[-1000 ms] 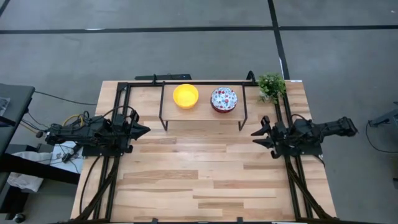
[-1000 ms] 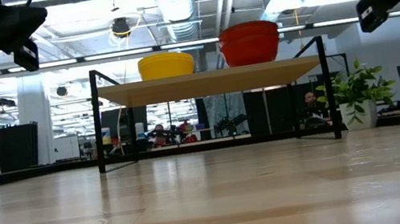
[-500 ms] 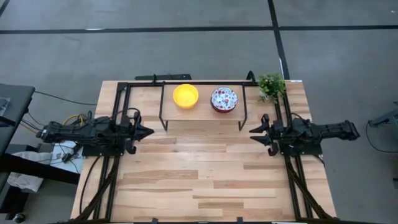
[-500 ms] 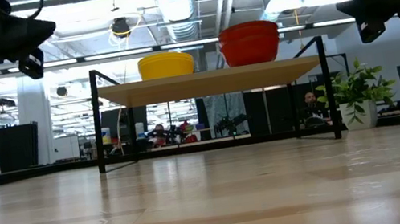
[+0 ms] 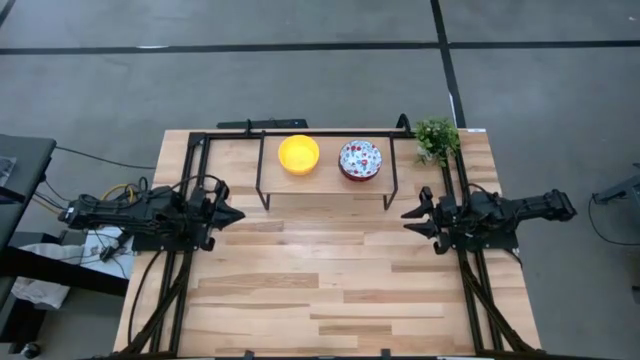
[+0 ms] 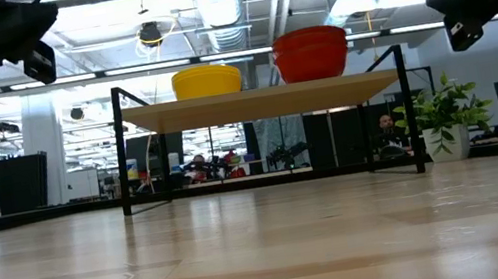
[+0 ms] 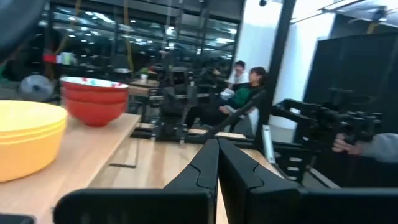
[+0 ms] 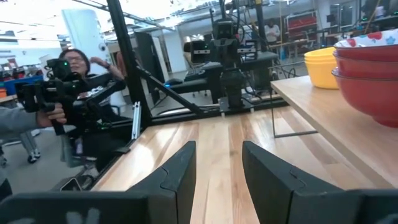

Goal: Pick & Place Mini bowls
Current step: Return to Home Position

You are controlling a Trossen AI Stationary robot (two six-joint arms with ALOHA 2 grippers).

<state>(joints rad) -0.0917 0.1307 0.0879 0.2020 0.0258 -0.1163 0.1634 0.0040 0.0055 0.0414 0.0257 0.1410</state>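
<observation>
A stack of plain yellow mini bowls (image 5: 298, 153) and a stack of red mini bowls with white, red-speckled insides (image 5: 360, 159) stand side by side on a small wooden shelf with a black frame (image 5: 325, 181) at the table's far middle. The low view shows the yellow stack (image 6: 207, 81) and the red stack (image 6: 312, 53) on the shelf top. My left gripper (image 5: 236, 213) hovers shut and empty left of the shelf, above the table. My right gripper (image 5: 406, 217) hovers open and empty right of the shelf. Both point toward the table's middle.
A small green plant (image 5: 436, 138) stands at the far right corner, next to the shelf. Black rails run along the table's left, right and far edges. The bare wooden tabletop (image 5: 330, 280) stretches between the arms toward the near edge. People sit in the room beyond the table.
Both grippers have drifted slightly toward the table's middle and a little down, then back. The bowl stacks have not moved.
</observation>
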